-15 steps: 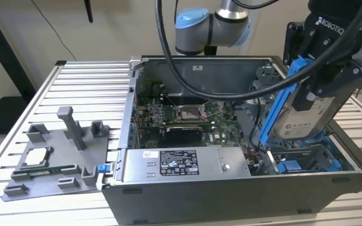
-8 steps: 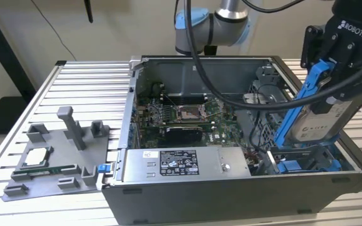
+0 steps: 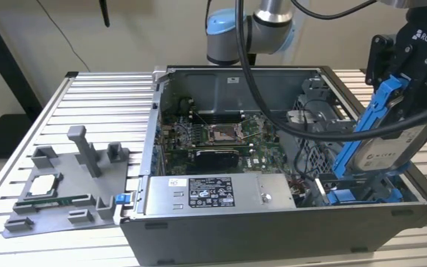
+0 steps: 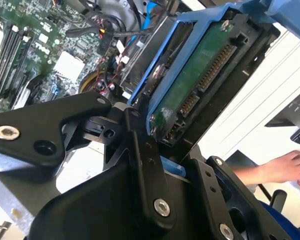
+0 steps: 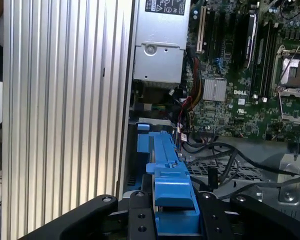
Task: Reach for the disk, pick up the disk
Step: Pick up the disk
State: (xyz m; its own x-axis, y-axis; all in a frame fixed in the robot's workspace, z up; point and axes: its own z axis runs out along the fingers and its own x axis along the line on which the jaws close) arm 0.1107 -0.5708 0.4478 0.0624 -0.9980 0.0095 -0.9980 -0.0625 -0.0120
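Observation:
The disk (image 3: 386, 151), a silver hard drive with a white label clipped in a bright blue frame, hangs tilted on edge above the right end of the open computer case (image 3: 273, 233). My gripper (image 3: 405, 89) is shut on the blue frame's upper end. In the second wrist view the disk (image 4: 200, 75) shows its green circuit side and connector, with the black fingers (image 4: 142, 150) closed against the frame. In the first wrist view the blue frame (image 5: 167, 170) sits clamped in the gripper (image 5: 172, 212), over the case's drive bay.
Inside the case lie the motherboard (image 3: 213, 136), the power supply (image 3: 209, 192), loose cables and a fixed blue bracket (image 3: 354, 196). On the slatted table at the exterior view's left stands a grey fixture (image 3: 65, 183) with a small silver chip. A person's hand (image 4: 285, 167) is beyond the table.

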